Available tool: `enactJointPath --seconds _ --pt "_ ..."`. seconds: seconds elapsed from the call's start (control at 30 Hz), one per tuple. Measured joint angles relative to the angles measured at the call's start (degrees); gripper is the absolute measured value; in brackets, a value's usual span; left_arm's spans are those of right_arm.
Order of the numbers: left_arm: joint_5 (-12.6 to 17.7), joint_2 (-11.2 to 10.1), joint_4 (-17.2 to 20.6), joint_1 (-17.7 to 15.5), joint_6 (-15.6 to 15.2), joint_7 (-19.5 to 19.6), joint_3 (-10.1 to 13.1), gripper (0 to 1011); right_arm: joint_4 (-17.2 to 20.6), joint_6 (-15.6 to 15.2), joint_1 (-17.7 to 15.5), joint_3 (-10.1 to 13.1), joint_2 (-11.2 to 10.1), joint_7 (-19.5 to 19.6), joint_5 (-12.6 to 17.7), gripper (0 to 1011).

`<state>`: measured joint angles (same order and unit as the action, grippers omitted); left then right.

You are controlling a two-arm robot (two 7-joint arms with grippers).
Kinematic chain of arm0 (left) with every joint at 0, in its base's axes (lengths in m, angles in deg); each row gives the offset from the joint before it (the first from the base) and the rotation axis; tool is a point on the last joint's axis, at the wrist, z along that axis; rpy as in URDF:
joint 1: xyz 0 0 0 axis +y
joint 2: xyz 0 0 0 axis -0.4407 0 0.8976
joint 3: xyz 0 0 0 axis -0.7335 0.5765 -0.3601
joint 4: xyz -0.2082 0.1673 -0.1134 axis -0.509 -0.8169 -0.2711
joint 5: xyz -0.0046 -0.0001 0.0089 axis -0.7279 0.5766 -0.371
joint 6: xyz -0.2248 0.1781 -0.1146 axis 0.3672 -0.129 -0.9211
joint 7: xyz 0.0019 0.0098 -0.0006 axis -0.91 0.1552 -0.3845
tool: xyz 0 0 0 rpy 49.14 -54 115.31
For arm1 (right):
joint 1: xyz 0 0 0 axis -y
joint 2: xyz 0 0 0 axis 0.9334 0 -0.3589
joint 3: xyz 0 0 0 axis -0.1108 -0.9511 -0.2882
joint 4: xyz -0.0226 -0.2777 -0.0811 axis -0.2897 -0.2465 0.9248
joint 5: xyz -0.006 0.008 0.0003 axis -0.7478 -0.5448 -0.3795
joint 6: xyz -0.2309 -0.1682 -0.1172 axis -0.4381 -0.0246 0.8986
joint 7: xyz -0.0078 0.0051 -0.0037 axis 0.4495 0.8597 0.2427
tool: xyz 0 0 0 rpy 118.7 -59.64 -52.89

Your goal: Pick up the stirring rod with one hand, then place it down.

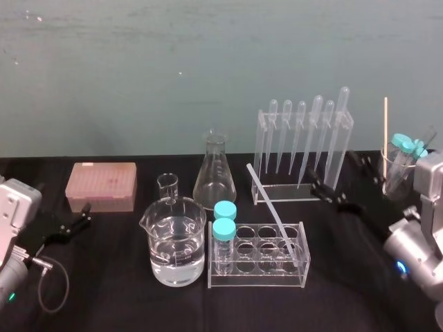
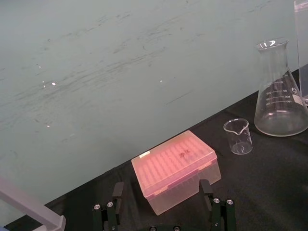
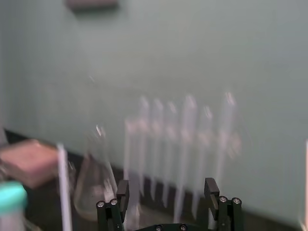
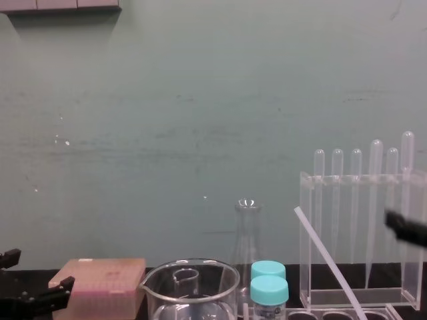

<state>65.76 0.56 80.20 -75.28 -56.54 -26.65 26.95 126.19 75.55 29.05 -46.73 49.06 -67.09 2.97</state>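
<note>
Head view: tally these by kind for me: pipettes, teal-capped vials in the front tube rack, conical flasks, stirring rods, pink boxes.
Pipettes: 6
Teal-capped vials in the tube rack: 2
Conical flask: 1
Stirring rod: 1
Pink box: 1
Total: 11

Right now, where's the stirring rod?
In the head view, the stirring rod leans in the tube rack right of the beaker, its top toward the flask.
</note>
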Motion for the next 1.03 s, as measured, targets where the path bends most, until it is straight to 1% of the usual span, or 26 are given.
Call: enactJointPath --seconds 0.1,0.13,0.2,0.23,0.63,1.03 --pt "0.0 0.0 0.0 0.0 0.0 0.0 0.0 1000 0.23 -3.85 -1.03 0.22 -0.29 1.05 -0.52 1000" --pt "0.0 0.0 0.0 0.0 0.0 0.0 0.0 1000 0.3 -6.28 -1.52 0.29 -0.41 1.38 -0.68 1000" --pt "0.0 0.0 0.0 0.0 0.0 0.0 0.0 1000 0.33 -8.24 -1.85 0.32 -0.45 1.45 -0.81 1000" --pt "0.0 0.0 0.0 0.01 0.0 0.0 0.0 1000 0.33 -8.66 -1.96 0.33 -0.47 1.46 -0.84 1000" --pt "0.0 0.0 0.0 0.0 0.0 0.0 0.0 1000 0.39 -7.52 -1.81 0.41 -0.43 1.59 -0.84 1000" --pt "0.0 0.0 0.0 0.0 0.0 0.0 0.0 1000 0.44 -7.12 -1.75 0.43 -0.41 1.65 -0.84 1000"
